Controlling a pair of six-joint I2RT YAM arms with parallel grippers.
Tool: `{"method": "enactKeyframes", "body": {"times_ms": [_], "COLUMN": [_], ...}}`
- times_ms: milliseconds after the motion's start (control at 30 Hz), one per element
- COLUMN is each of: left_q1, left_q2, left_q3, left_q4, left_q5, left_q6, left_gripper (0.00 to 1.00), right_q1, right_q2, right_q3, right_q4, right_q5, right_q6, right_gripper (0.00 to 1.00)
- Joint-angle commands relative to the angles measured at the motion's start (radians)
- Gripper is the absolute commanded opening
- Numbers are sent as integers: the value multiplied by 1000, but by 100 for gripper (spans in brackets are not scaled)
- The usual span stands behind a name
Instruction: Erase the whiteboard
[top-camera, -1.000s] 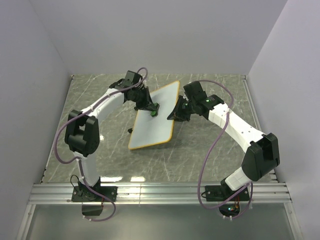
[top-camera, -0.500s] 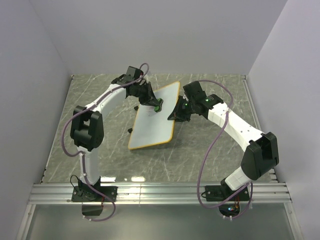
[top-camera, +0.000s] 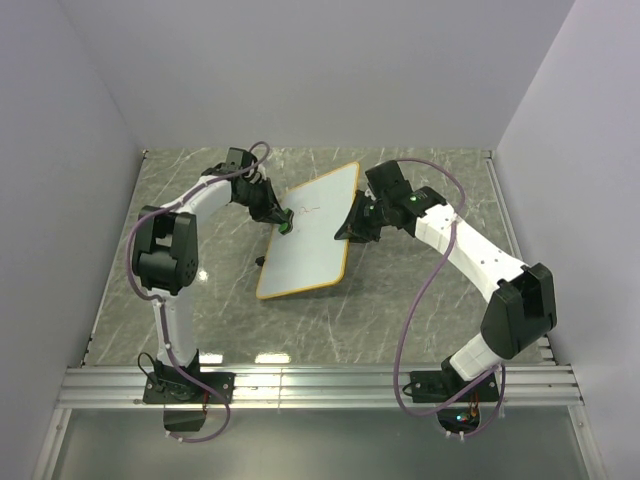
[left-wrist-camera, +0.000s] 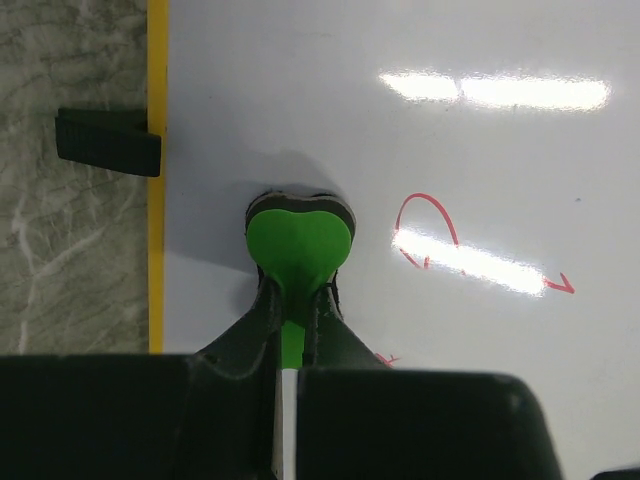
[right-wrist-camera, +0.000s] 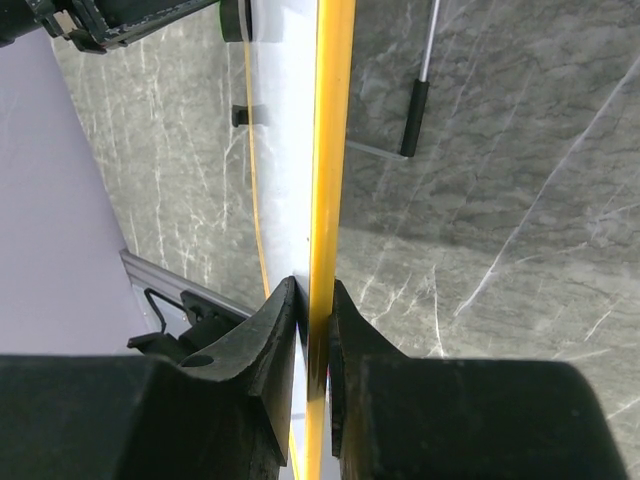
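Looks like a robotics lab cell: plain pale walls (top-camera: 320, 70) box in a marbled table (top-camera: 400, 310), with two cabled robot arms (top-camera: 480, 265) mounted on an aluminium rail (top-camera: 330, 385) along its near edge.

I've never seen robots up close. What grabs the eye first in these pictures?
A whiteboard with an orange-yellow frame lies at an angle in the middle of the grey marbled table, its right edge pinched by the right end effector. The left end effector holds a bright green eraser to the board near its left edge, beside red scribbles.
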Motion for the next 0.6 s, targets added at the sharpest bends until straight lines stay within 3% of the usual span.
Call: {"method": "enactKeyframes", "body": {"times_ms": [0,300,567], "left_q1": [-107,-250,-215], "left_q2": [23,-98,-29], "left_q3": [-25,-5,131], "left_q4": [-132,-118,-164], "left_q5": [-3,67,60], "left_q6": [42,-95,-75], "left_gripper": [0,0,0], "right_q1": [49,49,49], "right_q2": [79,122,123], "right_q3": [5,36,34], "right_q4": [-28,-17,-17], "right_q5": [28,8,5], "right_q6": [-117,-112,-117], "right_gripper": [0,0,0]}}
